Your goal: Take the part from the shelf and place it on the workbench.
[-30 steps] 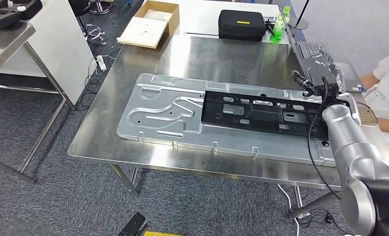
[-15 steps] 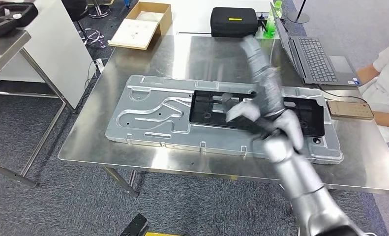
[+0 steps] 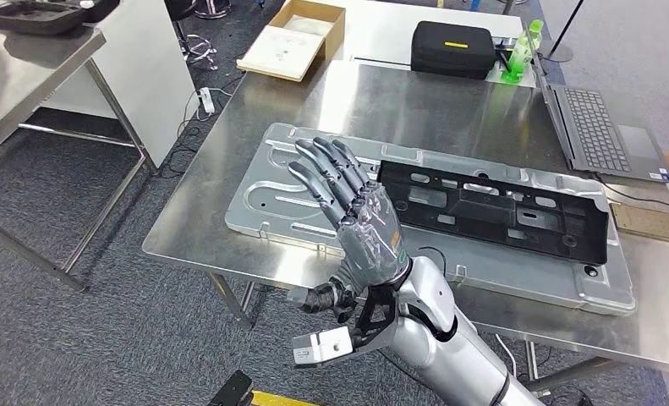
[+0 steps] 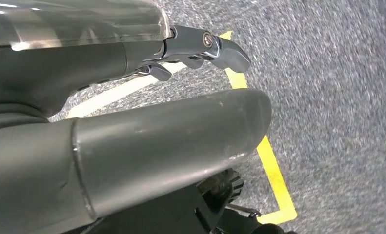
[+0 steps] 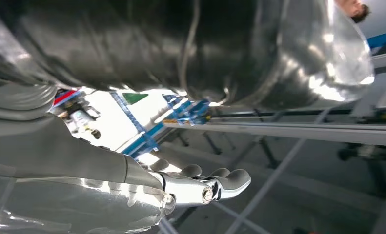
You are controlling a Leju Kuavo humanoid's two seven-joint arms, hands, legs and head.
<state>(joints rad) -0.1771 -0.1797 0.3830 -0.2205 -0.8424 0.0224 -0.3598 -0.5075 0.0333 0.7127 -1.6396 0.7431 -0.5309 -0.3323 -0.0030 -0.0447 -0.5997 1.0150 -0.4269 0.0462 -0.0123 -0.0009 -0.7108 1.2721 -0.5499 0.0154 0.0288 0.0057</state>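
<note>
- My right robot hand (image 3: 360,222) is raised over the table's (image 3: 229,241) near edge, fingers spread, holding nothing.
- Black perforated part (image 3: 491,211) lies flat on the stamped metal panel (image 3: 271,190), mid-table.

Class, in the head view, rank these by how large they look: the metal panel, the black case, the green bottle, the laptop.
1. Metal panel
2. Laptop
3. Black case
4. Green bottle
</note>
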